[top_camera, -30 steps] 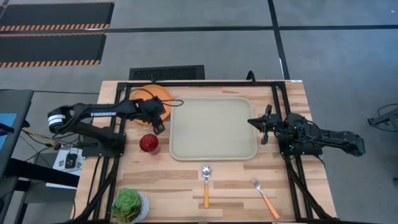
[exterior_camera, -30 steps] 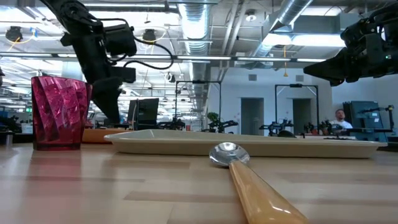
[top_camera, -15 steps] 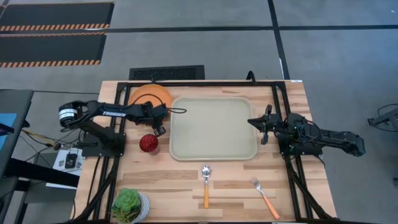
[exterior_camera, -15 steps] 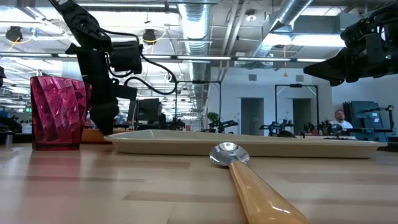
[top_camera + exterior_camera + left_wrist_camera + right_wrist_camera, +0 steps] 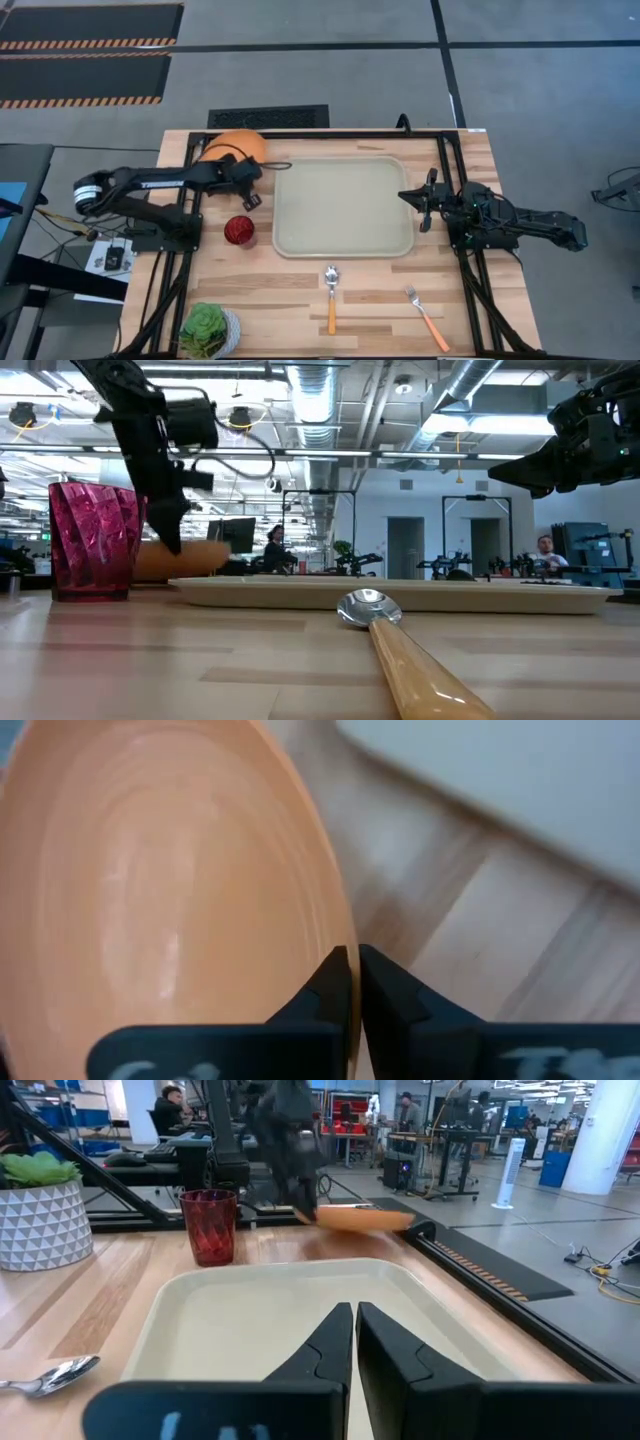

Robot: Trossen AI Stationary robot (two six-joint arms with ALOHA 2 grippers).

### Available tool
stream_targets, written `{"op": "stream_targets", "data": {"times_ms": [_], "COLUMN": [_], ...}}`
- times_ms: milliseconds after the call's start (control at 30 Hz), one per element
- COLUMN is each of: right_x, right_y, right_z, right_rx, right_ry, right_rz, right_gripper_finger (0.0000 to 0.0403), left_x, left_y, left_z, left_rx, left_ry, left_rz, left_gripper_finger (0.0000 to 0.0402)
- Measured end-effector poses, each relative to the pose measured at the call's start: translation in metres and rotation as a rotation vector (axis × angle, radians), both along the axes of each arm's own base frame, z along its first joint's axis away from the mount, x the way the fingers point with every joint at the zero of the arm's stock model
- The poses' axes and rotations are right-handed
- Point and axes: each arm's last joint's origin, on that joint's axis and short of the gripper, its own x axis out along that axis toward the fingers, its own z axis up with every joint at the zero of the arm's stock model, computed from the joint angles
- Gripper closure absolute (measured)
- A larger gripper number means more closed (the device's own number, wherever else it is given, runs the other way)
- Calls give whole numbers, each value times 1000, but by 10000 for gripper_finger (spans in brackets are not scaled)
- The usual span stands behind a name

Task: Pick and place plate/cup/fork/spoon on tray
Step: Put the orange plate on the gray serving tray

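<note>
Currently, your left gripper [image 5: 250, 181] is clamped on the rim of the plate [image 5: 231, 146], its fingers [image 5: 330, 982] pinching the edge on both sides. Compared with half a second ago, the plate has come off the worktop [image 5: 290, 300]: in the low view it hangs tilted in the air beside the cup [image 5: 92, 541], and from above it has shifted toward the worktop's far edge, left of the tray [image 5: 344, 206].

The cup stands upright where it was, just left of the tray's near left corner. The tray is unchanged and carries nothing. In front of it, the spoon [image 5: 331, 296] lies on the worktop with its bowl toward the tray, and the fork [image 5: 427, 318] lies further right, angled; neither has moved.

Your right gripper [image 5: 424, 200] waits above the tray's right edge, fingers [image 5: 331, 1348] pressed together, in the same position as before.
</note>
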Motion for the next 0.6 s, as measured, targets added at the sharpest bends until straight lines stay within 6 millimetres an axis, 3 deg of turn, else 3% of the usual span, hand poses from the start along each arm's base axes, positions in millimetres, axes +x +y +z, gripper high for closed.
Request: {"op": "stream_targets", "data": {"times_ms": [167,333,467,600], "right_x": [0,0,0,0], "right_y": [0,0,0,0], "right_z": [0,0,0,0], "right_rx": [0,0,0,0], "right_ry": [1,1,1,0], "right_rz": [0,0,0,0], "right_gripper_finger": [360,360,360,360], "left_x": [19,58,97,138], "left_y": [3,-1,-11,-28], "left_z": [45,77,82,73], "left_rx": [53,56,43,27], "left_ry": [-143,-265,-290,-262], "left_rz": [-48,-181,-322,-473], "left_gripper_finger": [401,401,401,401]}}
